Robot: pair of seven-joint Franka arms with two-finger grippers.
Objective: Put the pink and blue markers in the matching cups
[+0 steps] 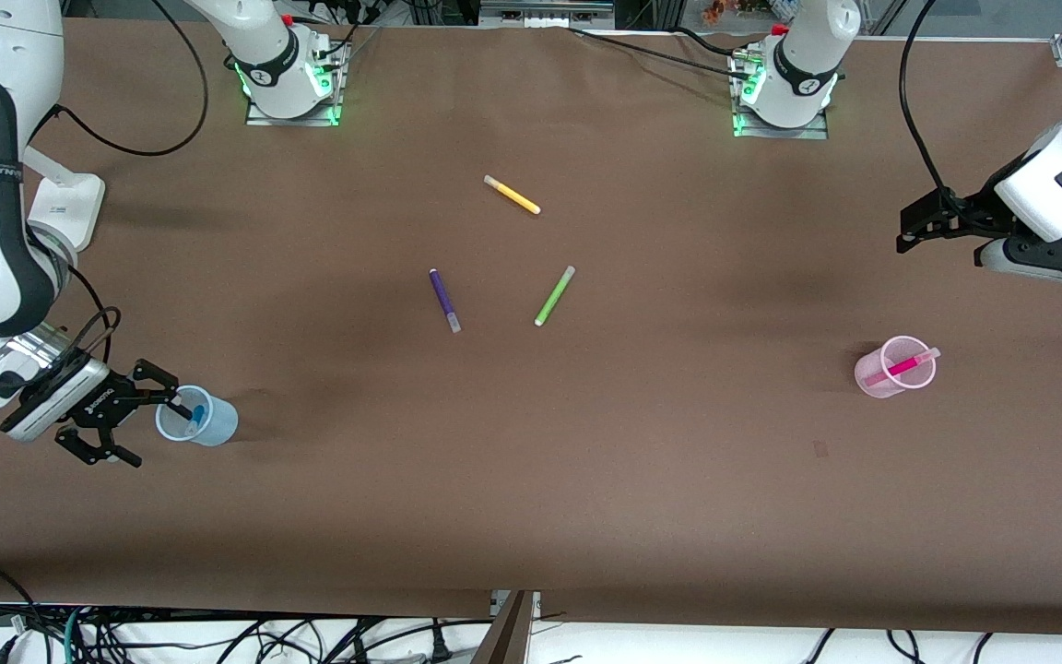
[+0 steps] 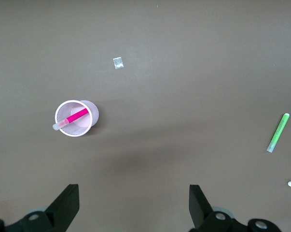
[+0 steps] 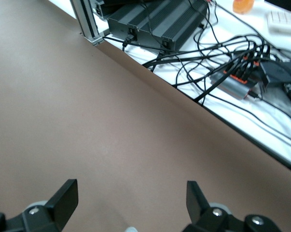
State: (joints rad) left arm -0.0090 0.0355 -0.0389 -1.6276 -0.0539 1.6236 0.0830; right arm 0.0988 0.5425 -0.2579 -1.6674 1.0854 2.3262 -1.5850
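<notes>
The pale blue cup [image 1: 218, 424] stands upright near the right arm's end of the table, with the blue marker [image 1: 196, 415] in it. My right gripper [image 1: 158, 431] is open and empty, its fingers right beside the cup's rim. The pale pink cup [image 1: 881, 378] stands upright toward the left arm's end, with the pink marker [image 1: 904, 366] leaning in it and its cap over the rim. The left wrist view shows this cup [image 2: 90, 113] and marker [image 2: 75, 117] from above. My left gripper [image 1: 902, 231] is open and empty, up in the air and apart from the pink cup.
A yellow marker [image 1: 513, 195], a purple marker [image 1: 444, 299] and a lime green marker [image 1: 554, 295] lie loose mid-table. A small scrap [image 2: 118, 63] lies on the cloth near the pink cup. The right wrist view shows the table edge [image 3: 184, 96] with cables past it.
</notes>
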